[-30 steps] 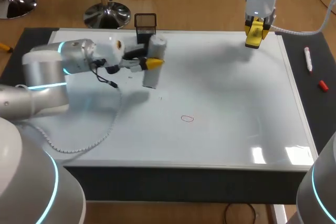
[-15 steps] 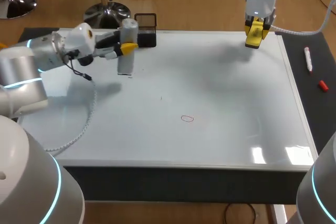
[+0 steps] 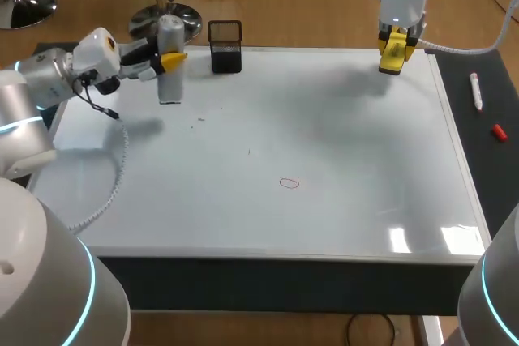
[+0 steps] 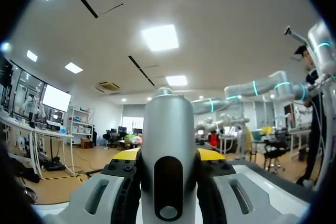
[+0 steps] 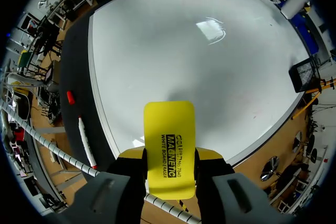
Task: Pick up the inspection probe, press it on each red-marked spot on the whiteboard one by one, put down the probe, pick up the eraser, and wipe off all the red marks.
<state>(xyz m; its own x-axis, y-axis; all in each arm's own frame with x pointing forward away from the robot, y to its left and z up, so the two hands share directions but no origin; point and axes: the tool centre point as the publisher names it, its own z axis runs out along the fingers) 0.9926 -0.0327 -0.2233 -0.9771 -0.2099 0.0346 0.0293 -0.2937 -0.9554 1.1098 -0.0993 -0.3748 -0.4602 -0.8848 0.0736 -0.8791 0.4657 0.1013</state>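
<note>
The left gripper [image 3: 169,61] is closed on the grey probe [image 3: 169,79], one finger on each side of its body. It holds the probe upright over the board's [image 3: 349,143] far-left corner, and the probe's shadow falls apart from it on the white surface. The right gripper [image 5: 169,155] hangs over the far-right corner, clamped on the yellow eraser [image 5: 169,124], which sticks out past its fingers. One small red mark [image 3: 289,183] lies near the board's middle, towards the near edge. A black holder [image 3: 225,48] stands at the far edge, near the probe. A marker [image 3: 475,91] and a red cap [image 3: 499,131] lie off the right edge.
</note>
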